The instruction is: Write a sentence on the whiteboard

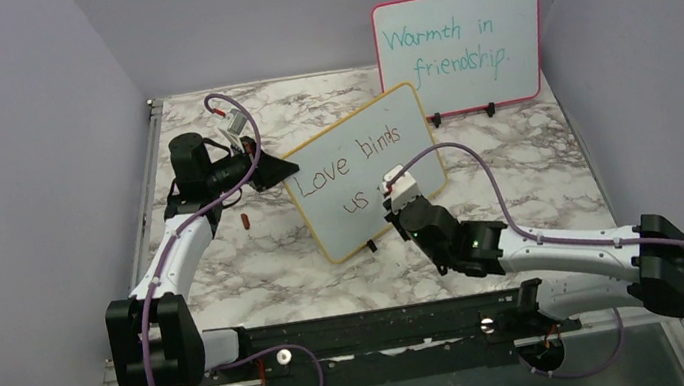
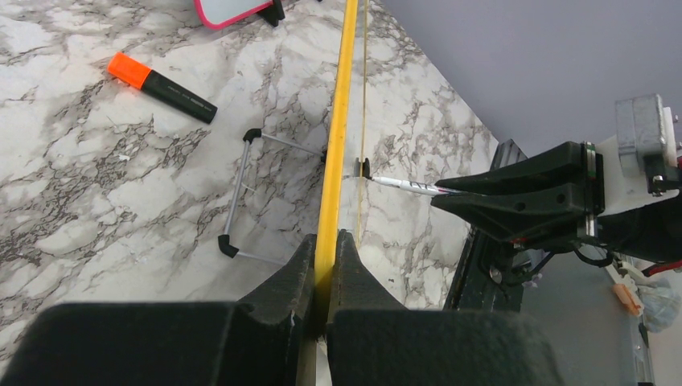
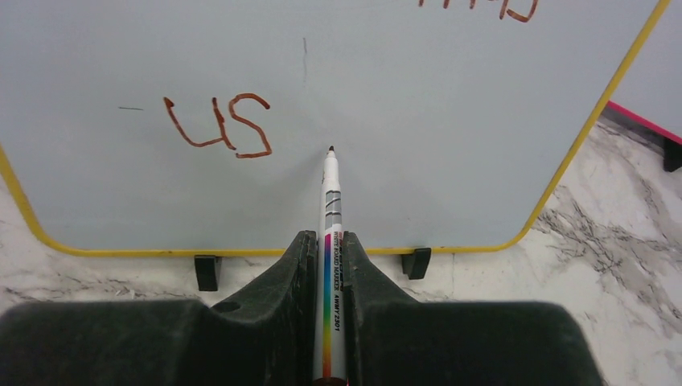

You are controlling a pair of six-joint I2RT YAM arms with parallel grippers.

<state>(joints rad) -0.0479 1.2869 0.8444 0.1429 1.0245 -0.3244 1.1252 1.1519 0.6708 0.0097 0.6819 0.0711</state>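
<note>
The whiteboard (image 1: 366, 174) with a yellow frame stands tilted mid-table, on black clip feet (image 3: 207, 272). The sentence (image 1: 349, 167) on it reads "Love binds" and below it "us" (image 3: 217, 125), in dark reddish strokes. My left gripper (image 1: 279, 169) is shut on the board's left edge, with the yellow frame (image 2: 334, 161) pinched between the jaws of that gripper (image 2: 324, 249). My right gripper (image 3: 330, 249) is shut on a white marker (image 3: 331, 193) with a rainbow stripe. The marker's tip sits at the board face just right of "us". The right gripper (image 1: 394, 196) is in front of the board's lower right part.
A pink-framed board (image 1: 461, 47) with teal writing stands at the back right. A black marker with an orange cap (image 2: 161, 87) lies on the marble behind the whiteboard, near a wire stand (image 2: 241, 193). Purple walls close in the table on three sides.
</note>
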